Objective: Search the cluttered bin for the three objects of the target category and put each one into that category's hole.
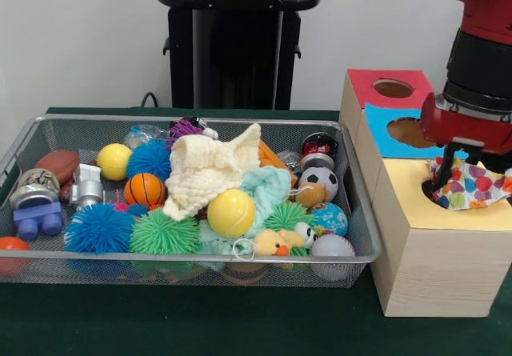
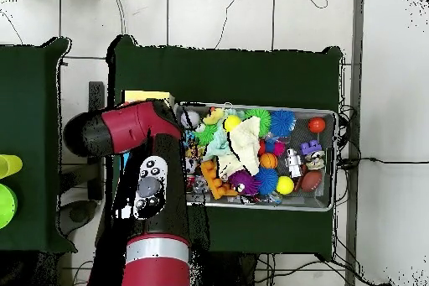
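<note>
Gripper (image 1: 442,182) clamps a polka-dot cloth (image 1: 472,188) over the yellow hole (image 1: 448,200) of the wooden box (image 1: 432,268)

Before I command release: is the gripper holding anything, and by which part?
The gripper is pinching the polka-dot cloth by its bunched top, over the yellow-topped box's hole.

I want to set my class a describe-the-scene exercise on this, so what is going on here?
The red Sawyer arm has its gripper over the yellow-topped wooden box, where a polka-dot cloth is bunched at the hole, partly in. Whether the gripper grips it is unclear. The wire bin beside it is full of balls, spiky toys and a cream cloth. Red- and blue-topped boxes stand behind.
</note>
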